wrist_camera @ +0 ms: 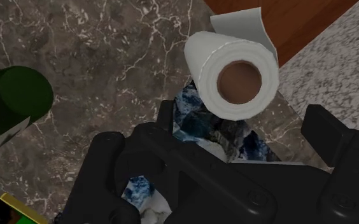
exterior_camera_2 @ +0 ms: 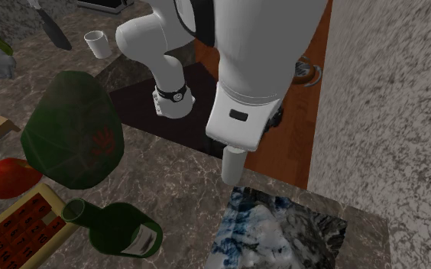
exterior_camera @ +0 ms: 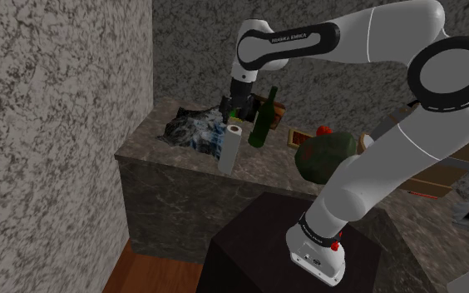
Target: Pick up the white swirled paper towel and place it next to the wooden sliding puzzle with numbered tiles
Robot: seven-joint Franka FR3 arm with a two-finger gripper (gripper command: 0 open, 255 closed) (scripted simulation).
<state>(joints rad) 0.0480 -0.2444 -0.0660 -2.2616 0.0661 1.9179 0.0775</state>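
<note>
The white paper towel roll stands upright near the counter's front edge, between a blue-white crumpled heap and a green bottle. From above, the roll shows its brown core. My gripper hangs just above the roll. In the wrist view the gripper is open, its fingers wide apart, with the roll just beyond the fingertips and untouched. The roll also stands below the arm's white link. The wooden puzzle with red numbered tiles lies flat past the bottle; its frame sits toward the shoulder view's right.
A dark green bottle stands close beside the roll. The blue-white crumpled heap lies on its other side. A dark green lump and a red fruit sit by the puzzle. A speckled wall bounds the counter's end.
</note>
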